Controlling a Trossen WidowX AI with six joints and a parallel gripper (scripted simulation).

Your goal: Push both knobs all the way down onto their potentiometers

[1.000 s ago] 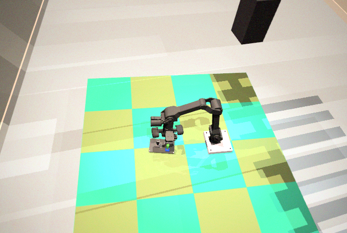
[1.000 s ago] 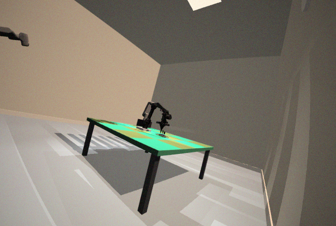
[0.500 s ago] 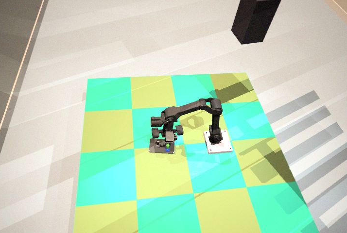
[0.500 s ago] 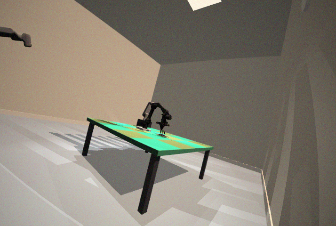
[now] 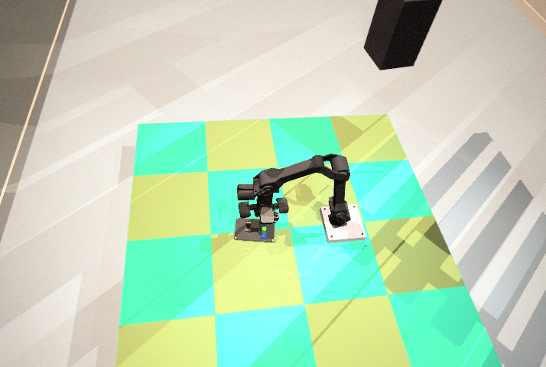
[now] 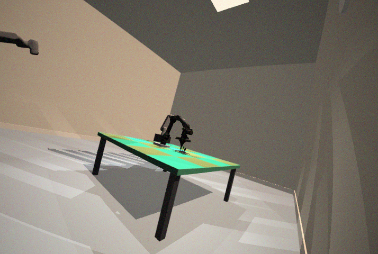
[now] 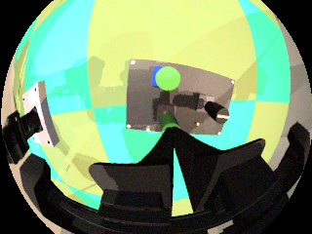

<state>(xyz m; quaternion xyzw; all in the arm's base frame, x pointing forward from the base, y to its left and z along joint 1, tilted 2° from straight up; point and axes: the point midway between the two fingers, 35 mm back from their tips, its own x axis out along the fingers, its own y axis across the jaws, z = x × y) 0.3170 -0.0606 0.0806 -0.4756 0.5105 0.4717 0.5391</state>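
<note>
Four-by-four or so, yellow and turquoise squares pattern the worktop (image 5: 256, 277) (image 6: 153, 154). A dark jointed arm (image 5: 297, 170) (image 6: 174, 119) arches over it from a white base plate (image 5: 355, 231) (image 7: 53, 137). Beneath the arm's far end lies a grey-brown circuit board (image 5: 238, 235) (image 7: 141, 99). The hand (image 5: 268, 221) (image 6: 182, 146) (image 7: 174, 131) points downward, its fingers drawn together with nothing between them. Its tips appear to be over a dark green knob (image 7: 168, 120), though whether they touch is hard to tell. Elsewhere on the board, a bright green knob (image 5: 264, 229) (image 7: 168, 78) stands above a blue part (image 5: 262, 236) (image 7: 155, 76), and a black knob (image 5: 248, 223) (image 7: 214, 110) rises apart from it.
</note>
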